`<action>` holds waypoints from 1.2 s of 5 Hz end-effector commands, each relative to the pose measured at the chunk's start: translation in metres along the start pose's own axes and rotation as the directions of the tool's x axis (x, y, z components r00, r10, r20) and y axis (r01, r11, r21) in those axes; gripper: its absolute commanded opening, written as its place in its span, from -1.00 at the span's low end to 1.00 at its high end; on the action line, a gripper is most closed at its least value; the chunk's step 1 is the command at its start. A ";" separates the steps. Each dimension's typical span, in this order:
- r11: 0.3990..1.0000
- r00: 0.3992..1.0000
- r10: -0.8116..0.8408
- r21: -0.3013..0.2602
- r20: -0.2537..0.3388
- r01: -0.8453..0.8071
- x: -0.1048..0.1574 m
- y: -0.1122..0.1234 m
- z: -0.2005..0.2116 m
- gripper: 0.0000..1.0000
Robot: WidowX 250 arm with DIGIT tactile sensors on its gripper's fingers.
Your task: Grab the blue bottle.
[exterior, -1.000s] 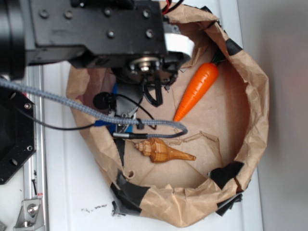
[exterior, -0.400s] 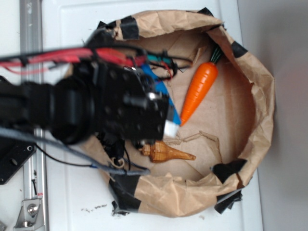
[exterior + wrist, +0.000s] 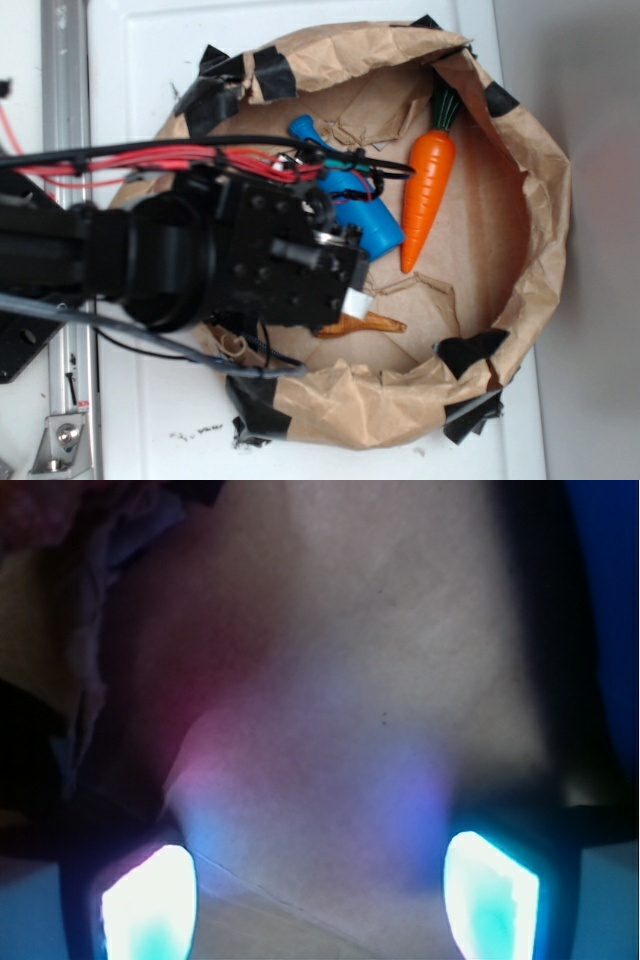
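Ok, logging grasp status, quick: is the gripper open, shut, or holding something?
Gripper: open, fingertips apart over bare paper, holding nothing; the blue bottle lies beside it, ungrasped.

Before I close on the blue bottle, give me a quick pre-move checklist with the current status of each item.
1. Target located: ok. The blue bottle lies inside the paper bag nest, partly under the arm.
2. Gripper open: ok. The wrist view shows two fingertips well apart with bare paper between them.
3. Bottle between the fingers: not ok. Blue shows only at the far right edge of the wrist view, outside the gap.
4. Neighbours clear: cannot tell. The carrot lies close beside the bottle; the seashell is mostly hidden under the arm.
5. Height above the floor: low.
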State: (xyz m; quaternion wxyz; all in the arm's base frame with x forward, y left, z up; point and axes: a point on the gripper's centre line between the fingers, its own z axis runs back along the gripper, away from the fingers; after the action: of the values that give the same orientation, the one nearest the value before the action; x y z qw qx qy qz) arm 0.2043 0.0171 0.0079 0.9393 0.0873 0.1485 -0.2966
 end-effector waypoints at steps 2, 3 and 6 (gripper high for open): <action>0.981 0.939 0.193 -0.081 0.284 -0.177 -0.009 0.071 0.115 1.00; 0.991 0.936 0.132 -0.026 0.327 -0.131 -0.001 0.066 0.134 1.00; 0.978 0.924 -0.200 0.009 0.327 0.209 0.044 0.053 0.036 1.00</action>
State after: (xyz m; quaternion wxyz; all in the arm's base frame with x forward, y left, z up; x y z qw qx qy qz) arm 0.2803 0.0205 0.0238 0.9163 -0.0011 0.0218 -0.3999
